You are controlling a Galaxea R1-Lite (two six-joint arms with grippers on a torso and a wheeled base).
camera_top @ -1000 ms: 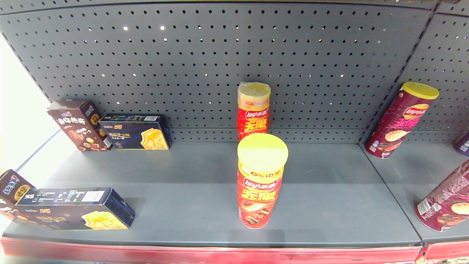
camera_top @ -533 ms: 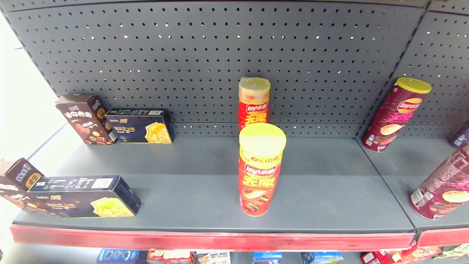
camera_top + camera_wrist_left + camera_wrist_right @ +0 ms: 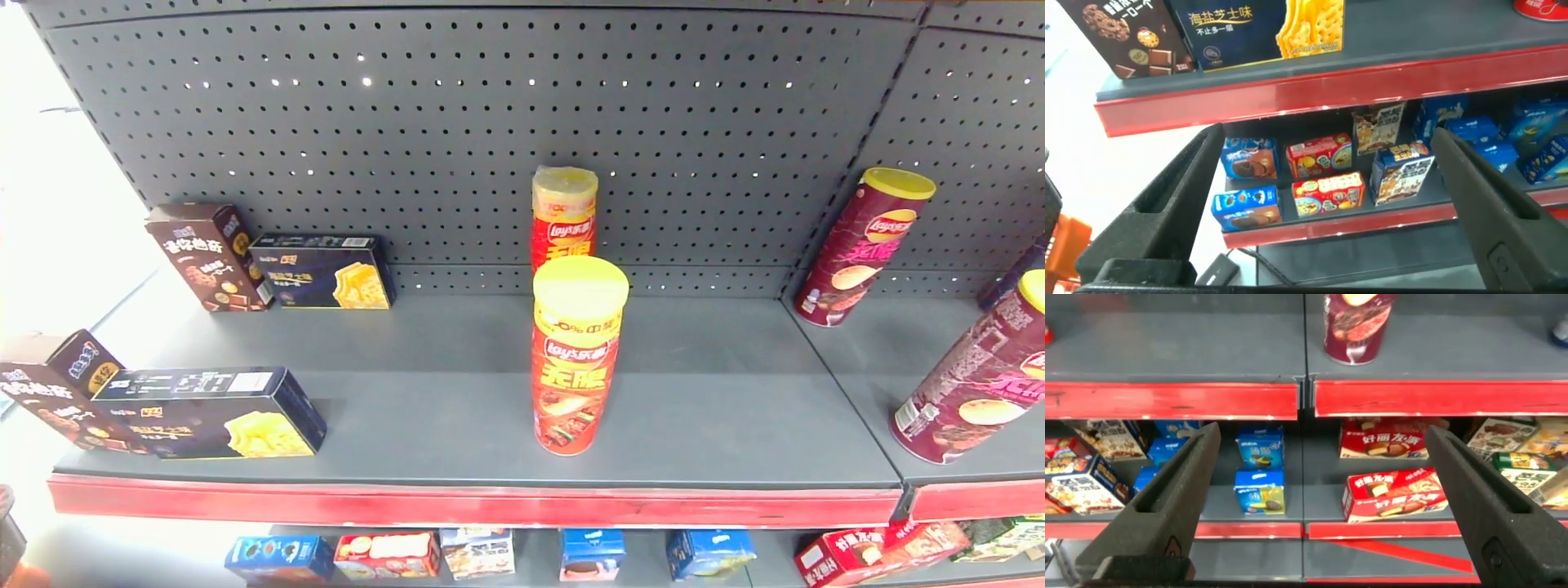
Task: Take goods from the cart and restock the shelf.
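Inspection at this moment: the left gripper (image 3: 1325, 135) has its jaws set wide apart with nothing between them, and the right gripper (image 3: 1323, 431) likewise has its jaws apart and empty; both face the lower shelf tiers. On the grey shelf (image 3: 457, 425), a red chip canister (image 3: 575, 359) stands upright at centre, near the front edge. A second red canister (image 3: 563, 212) stands directly behind it, against the pegboard back panel (image 3: 490, 122). To the right, two maroon chip canisters (image 3: 861, 245) (image 3: 971, 384) stand in the neighbouring bay. To the left, a dark blue cracker box (image 3: 208, 412) lies near the front, with another (image 3: 326, 271) at the far side, each beside a brown biscuit box (image 3: 208, 255). I judge that one placement is complete and that the step in hand is the return for more stock. The next move calls for turning to the cart, picking one item and closing squarely on it. The open stretch of shelf either side of the red canisters looks the fitting place for it.
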